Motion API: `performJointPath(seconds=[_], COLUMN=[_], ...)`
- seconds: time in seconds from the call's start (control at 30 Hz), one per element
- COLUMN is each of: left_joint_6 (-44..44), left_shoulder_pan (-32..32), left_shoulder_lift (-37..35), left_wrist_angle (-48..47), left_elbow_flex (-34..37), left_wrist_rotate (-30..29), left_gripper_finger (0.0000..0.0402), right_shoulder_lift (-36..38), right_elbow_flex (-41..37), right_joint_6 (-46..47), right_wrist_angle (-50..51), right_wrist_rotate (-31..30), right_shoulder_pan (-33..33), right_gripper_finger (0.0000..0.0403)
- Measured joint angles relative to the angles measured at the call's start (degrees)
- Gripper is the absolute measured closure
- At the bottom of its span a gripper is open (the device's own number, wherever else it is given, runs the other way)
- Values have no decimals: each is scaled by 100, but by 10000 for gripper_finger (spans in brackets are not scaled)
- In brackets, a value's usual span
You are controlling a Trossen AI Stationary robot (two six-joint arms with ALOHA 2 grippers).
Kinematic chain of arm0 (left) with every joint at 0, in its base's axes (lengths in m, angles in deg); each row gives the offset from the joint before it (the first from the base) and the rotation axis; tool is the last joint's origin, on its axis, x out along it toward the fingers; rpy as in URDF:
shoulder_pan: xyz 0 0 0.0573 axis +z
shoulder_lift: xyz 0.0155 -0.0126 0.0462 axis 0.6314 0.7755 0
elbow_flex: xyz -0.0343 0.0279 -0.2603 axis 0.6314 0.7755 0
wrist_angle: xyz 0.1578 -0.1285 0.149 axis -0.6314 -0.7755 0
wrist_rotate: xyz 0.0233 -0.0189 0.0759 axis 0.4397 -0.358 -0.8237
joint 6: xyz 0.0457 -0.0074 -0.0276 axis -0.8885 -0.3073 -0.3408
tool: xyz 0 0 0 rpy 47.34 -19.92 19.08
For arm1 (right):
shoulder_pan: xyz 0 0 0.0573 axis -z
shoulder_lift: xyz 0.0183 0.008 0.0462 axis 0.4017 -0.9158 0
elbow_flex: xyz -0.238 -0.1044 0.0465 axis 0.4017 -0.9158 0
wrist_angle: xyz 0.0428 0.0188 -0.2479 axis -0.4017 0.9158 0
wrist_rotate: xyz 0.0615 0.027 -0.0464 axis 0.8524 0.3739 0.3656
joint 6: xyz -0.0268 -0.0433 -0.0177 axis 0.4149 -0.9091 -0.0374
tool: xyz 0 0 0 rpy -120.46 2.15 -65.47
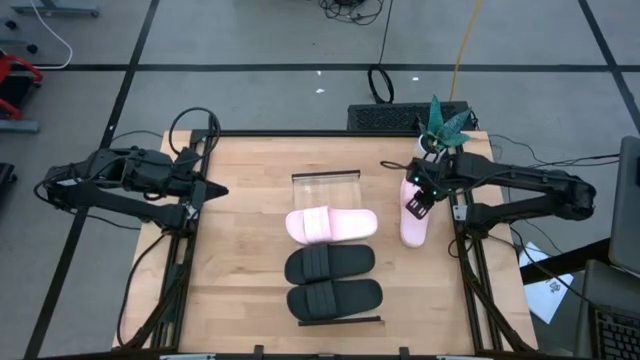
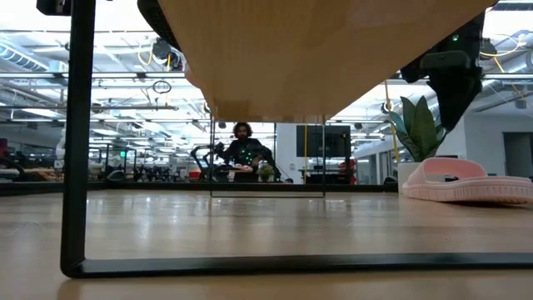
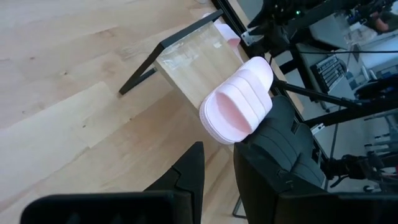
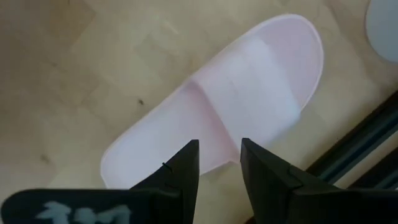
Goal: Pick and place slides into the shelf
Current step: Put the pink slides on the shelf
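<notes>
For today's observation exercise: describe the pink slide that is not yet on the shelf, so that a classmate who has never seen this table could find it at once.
Start at the wooden table and go to its right edge, under the right gripper. There lies a pink slide on the bare tabletop. Unlike the other pink slide and the two black ones, which rest on the shelf, it lies alone.

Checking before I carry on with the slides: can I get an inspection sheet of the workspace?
Surface: wooden table, light planks.
Job's things: shelf holds one pink slide and two black slides; loose pink slide lies on the table near its right edge.
Clutter: plant at the table's far right corner.
Hands: right hand over the loose pink slide, fingers apart, not gripping; left hand waits at the left edge, holding nothing.
Cables: floor cables beyond the table.
Surroundings: person far behind, in the low view.
</notes>
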Motion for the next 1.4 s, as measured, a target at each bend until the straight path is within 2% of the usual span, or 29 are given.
performJointPath(seconds=[0.17, 0.43, 0.6, 0.97, 1.2, 1.4], left_joint_6=[23, 174, 207, 436, 434, 458], left_shoulder_pan=[1, 1, 1, 0, 0, 1], left_shoulder_lift=[0, 2, 2, 1, 2, 0], left_wrist_angle=[0, 2, 2, 7, 6, 4], left_elbow_flex=[0, 0, 0, -1, 0, 0], left_wrist_rotate=[2, 61, 63, 66, 63, 63], left_gripper_finger=[319, 319, 319, 319, 319, 319], right_shoulder_lift=[3, -41, -220, -687, -1011, -1166], right_elbow_flex=[0, 0, 0, 2, 2, 2], right_joint_6=[-365, -1479, -2023, -2467, -3428, -4291], right_wrist_angle=[-120, -263, -193, -546, -564, -558], right_wrist_rotate=[219, 1528, 1704, 1630, 1218, 1224], right_shoulder_pan=[563, 1910, 2484, 2412, 2128, 1982], right_gripper_finger=[293, 293, 293, 293, 293, 293])
